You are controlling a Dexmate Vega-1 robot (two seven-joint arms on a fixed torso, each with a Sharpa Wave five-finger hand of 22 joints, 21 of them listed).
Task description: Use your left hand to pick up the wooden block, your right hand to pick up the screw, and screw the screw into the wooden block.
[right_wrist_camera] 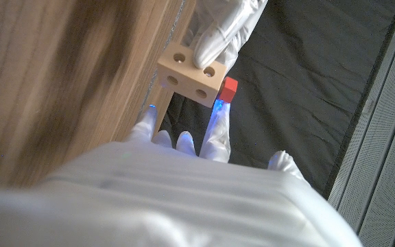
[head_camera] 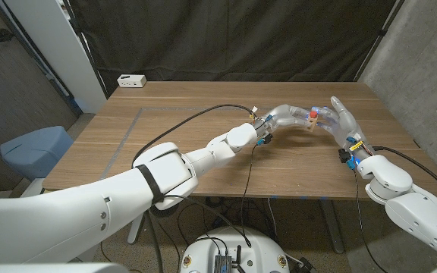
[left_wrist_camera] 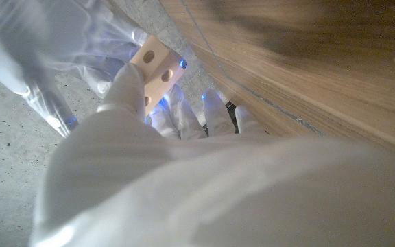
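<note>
Your two arms meet at about 1 o'clock on the bench (head_camera: 165,114), above its surface. The left robot hand (head_camera: 290,116) grasps the wooden block (head_camera: 312,120); in the head view the block is only a small tan patch between the hands. The left wrist view shows more: the block (left_wrist_camera: 155,72) with round holes in its face, left fingers (left_wrist_camera: 125,89) wrapped on it. The right wrist view adds the red-headed screw (right_wrist_camera: 230,89), touching the block (right_wrist_camera: 192,74) at its far side, with the right robot hand (right_wrist_camera: 184,147) fingers under it. The right robot hand (head_camera: 344,121) is open and does not grip the screw. A white box (head_camera: 131,80) sits at 11 o'clock.
</note>
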